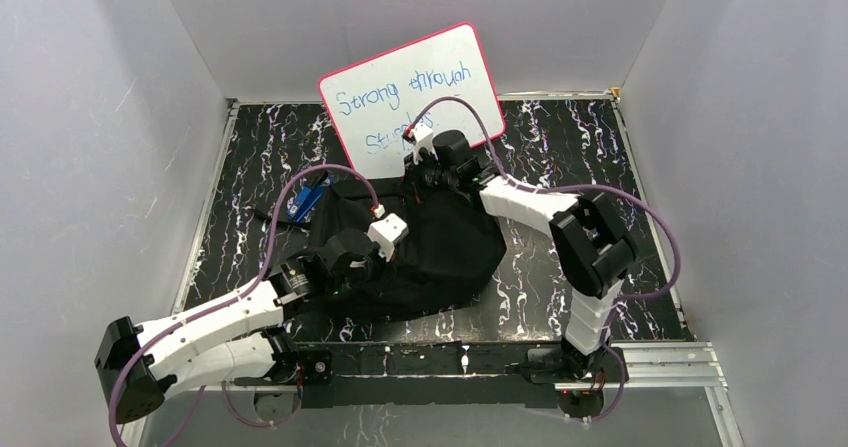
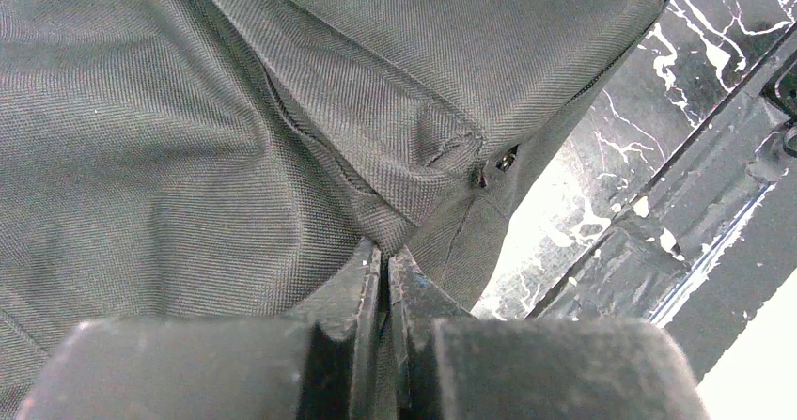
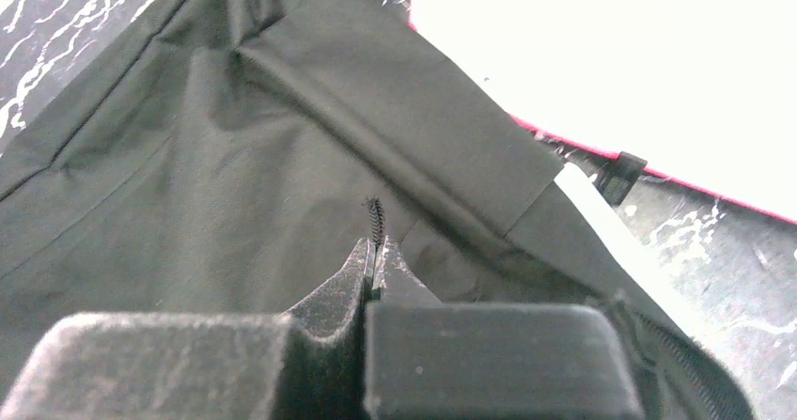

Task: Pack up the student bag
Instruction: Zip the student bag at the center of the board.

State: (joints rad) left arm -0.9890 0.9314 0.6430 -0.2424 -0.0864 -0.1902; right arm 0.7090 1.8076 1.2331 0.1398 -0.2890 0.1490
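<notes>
The student bag [image 1: 430, 252], a big soft black backpack, lies in the middle of the marbled table. It fills the left wrist view as the student bag [image 2: 188, 138] and the right wrist view as the student bag [image 3: 235, 157]. My left gripper [image 2: 386, 251] is shut, pinching a fold of the bag's fabric near its front corner. At the bag's far side my right gripper [image 3: 376, 248] is shut on a thin black braided zipper pull [image 3: 377, 215] that sticks up from between the fingertips. Whatever is inside the bag is hidden.
A pink-rimmed whiteboard [image 1: 410, 92] with blue writing leans just behind the bag, and this whiteboard [image 3: 611, 63] stands close beside my right gripper. A blue object [image 1: 305, 199] lies at the bag's back left. A metal rail [image 2: 714, 204] runs along the table's near edge. White walls enclose the table.
</notes>
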